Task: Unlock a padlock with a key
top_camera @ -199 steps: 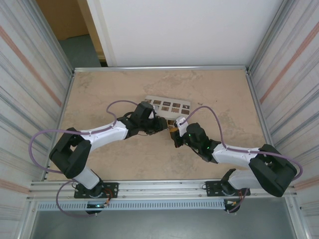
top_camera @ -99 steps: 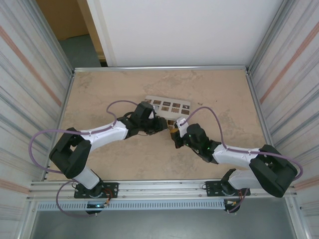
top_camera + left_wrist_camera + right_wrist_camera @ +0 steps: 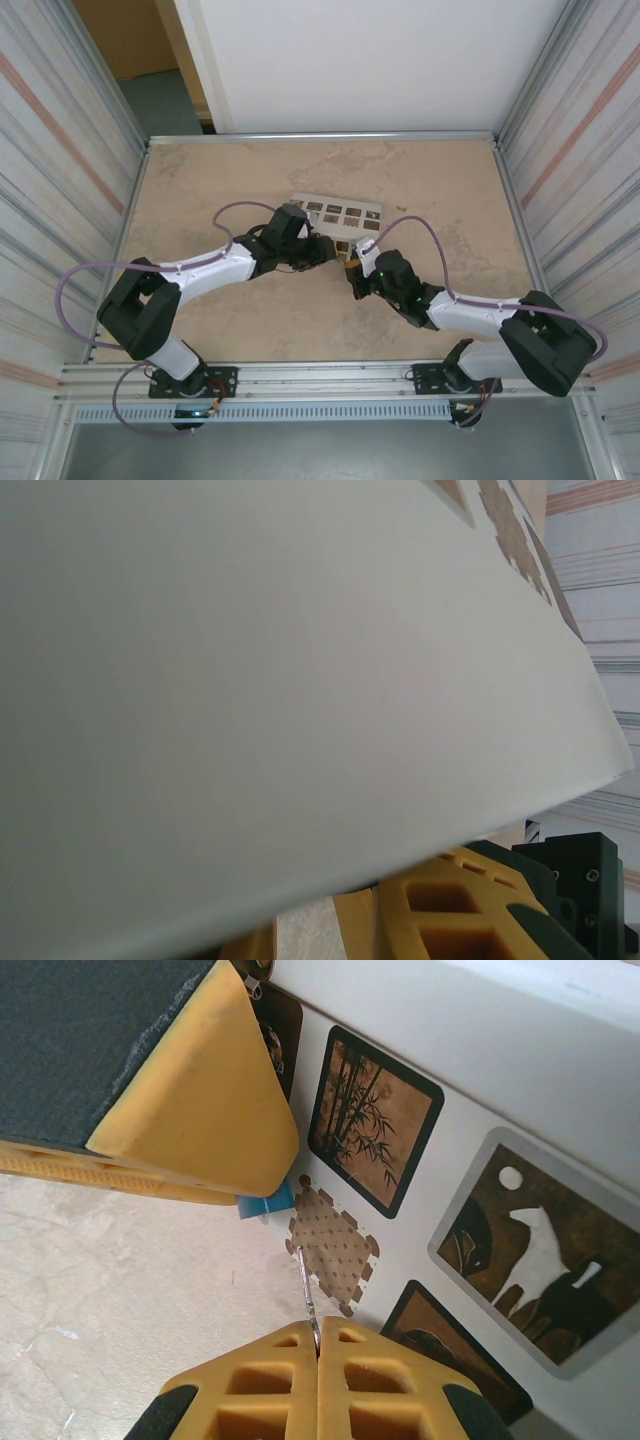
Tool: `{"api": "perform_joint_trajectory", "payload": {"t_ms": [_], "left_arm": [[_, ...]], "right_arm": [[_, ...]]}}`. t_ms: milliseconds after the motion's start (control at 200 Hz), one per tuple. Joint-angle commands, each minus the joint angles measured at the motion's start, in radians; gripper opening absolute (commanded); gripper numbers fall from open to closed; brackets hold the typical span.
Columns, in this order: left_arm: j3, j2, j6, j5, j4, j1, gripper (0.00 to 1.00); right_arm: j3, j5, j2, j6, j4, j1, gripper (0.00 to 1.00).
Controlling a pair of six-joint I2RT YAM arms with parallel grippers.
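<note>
Padlock (image 3: 268, 1203) and pincers are gathered at one spot. From the top external camera, the left pincer (image 3: 330, 250) and the right pincer (image 3: 350, 266) are seen tip to tip above the table (image 3: 220, 180). The white box (image 3: 335, 212) with dark picture tiles lies just beyond them. The arms are brought in from opposite sides, probably so that one can steady the lock while the other works it. The padlock is too small to be made out from this height.

In the left wrist view, the box's white face looms just above the left pincer. One yellow finger (image 3: 440, 925) is seen below that face, with bare table beside it. Whether this pincer is clenched on anything cannot be told from this view.

In the right wrist view, the right pincer's fingers (image 3: 260, 1385) are pressed together on a thin silvery metal strip (image 3: 307, 1295). It is probably the key seen edge-on, though a shackle cannot be ruled out. The strip is aimed straight ahead of the fingertips towards the padlock. Only a small blue corner of the padlock is exposed. It lies ahead and slightly left of the right pincer, held up between the left pincer's yellow fingers in front of the box. This looks meant to keep it from shifting. The bamboo tile (image 3: 375, 1120) sits just beyond.
</note>
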Motion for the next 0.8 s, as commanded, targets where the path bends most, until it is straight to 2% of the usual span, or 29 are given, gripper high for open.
{"api": "perform_joint_trajectory", "payload": {"t_ms": [0, 431, 797], "left_arm": [[0.034, -0.055, 0.009, 0.025, 0.029, 0.003, 0.08], [0.031, -0.06, 0.009, 0.031, 0.029, 0.003, 0.08], [0.025, -0.08, 0.009, 0.034, 0.019, 0.003, 0.08]], "right_arm": [[0.023, 0.0, 0.006, -0.014, 0.022, -0.005, 0.0], [0.042, -0.04, 0.006, -0.006, 0.058, -0.004, 0.0], [0.062, -0.025, 0.031, -0.014, 0.111, -0.004, 0.0]]}}
